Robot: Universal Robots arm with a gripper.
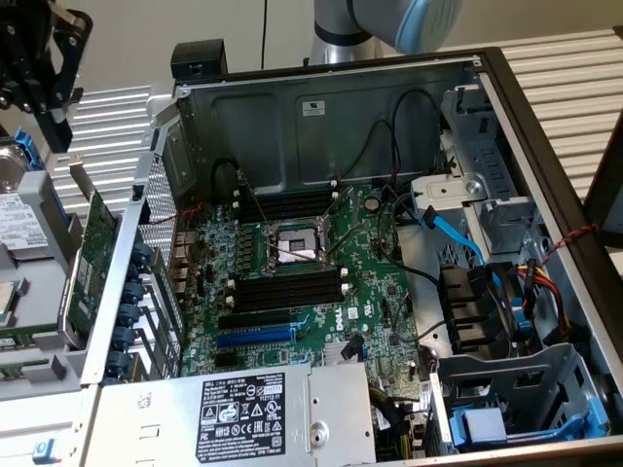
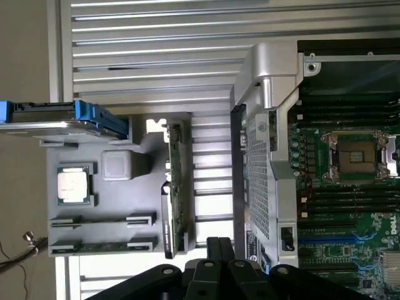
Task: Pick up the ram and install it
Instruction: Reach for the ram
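The ram (image 2: 100, 246) lies edge-on as a thin green strip in a holder of the grey parts tray (image 2: 140, 206), outside the case. A second, similar holder (image 2: 103, 220) sits beside it. My gripper (image 2: 220, 250) hangs above the tray near the upright green expansion card (image 2: 175, 187). Its fingers are shut together with nothing between them. In the exterior view the gripper (image 1: 54, 117) is high at the exterior view's left, outside the open case (image 1: 321, 107). Bare black memory slots (image 1: 287, 287) flank the processor socket (image 1: 292, 248) on the motherboard.
A hard drive with blue rails (image 2: 62, 119) and a loose processor (image 2: 72, 185) rest on the tray. The case's perforated rear wall (image 2: 259, 181) stands between tray and motherboard. Cables, a blue data lead (image 1: 453, 229) and a fan (image 1: 487, 306) crowd the case's right.
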